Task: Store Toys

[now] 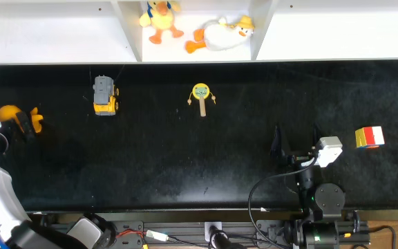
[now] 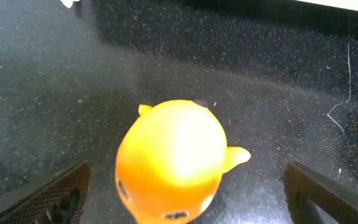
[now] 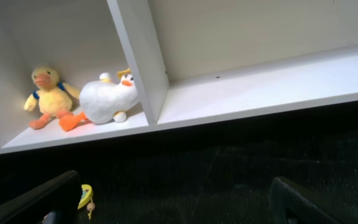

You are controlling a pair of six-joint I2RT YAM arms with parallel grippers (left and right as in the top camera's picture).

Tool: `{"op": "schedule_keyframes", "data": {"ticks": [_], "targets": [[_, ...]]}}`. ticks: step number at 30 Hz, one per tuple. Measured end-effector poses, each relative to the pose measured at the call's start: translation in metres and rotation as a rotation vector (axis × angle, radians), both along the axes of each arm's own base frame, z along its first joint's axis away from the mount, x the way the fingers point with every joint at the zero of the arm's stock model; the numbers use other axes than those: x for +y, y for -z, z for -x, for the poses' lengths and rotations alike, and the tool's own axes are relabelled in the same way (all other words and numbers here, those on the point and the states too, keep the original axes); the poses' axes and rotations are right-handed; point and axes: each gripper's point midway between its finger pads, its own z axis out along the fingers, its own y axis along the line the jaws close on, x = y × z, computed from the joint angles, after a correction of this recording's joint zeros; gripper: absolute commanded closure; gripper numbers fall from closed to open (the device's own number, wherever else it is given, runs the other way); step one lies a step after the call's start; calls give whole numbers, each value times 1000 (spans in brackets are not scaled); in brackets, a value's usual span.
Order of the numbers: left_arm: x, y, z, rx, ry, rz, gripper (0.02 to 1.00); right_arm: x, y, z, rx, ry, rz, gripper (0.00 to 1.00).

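An orange round toy point(image 2: 173, 155) with small fins lies on the black tabletop point(image 1: 185, 159) at the far left point(image 1: 9, 112). My left gripper point(image 2: 185, 177) stands open around it, one finger on each side with a gap to the toy. A yellow and grey toy truck point(image 1: 105, 95), a yellow rattle point(image 1: 201, 97) and a coloured cube point(image 1: 369, 137) lie on the table. My right gripper point(image 1: 296, 135) is open with nothing in it, left of the cube. A yellow duck plush point(image 1: 161, 17) and a white duck plush point(image 1: 223, 33) sit in the middle shelf compartment point(image 1: 199, 54).
White shelf compartments point(image 3: 278, 81) run along the table's far edge, separated by upright dividers point(image 3: 138, 56). In the right wrist view the two plushes point(image 3: 104, 96) sit left of a divider, and the rattle point(image 3: 86, 197) lies on the table below them.
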Motion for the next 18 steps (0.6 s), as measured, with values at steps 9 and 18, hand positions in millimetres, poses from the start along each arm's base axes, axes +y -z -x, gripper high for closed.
{"op": "schedule_keyframes", "data": {"ticks": [9, 18], "targets": [[9, 29, -11, 13, 12, 27, 31, 0, 0, 0, 0, 0, 0, 5], [14, 37, -16, 10, 17, 25, 264, 0, 0, 0, 0, 0, 0, 5]]}}
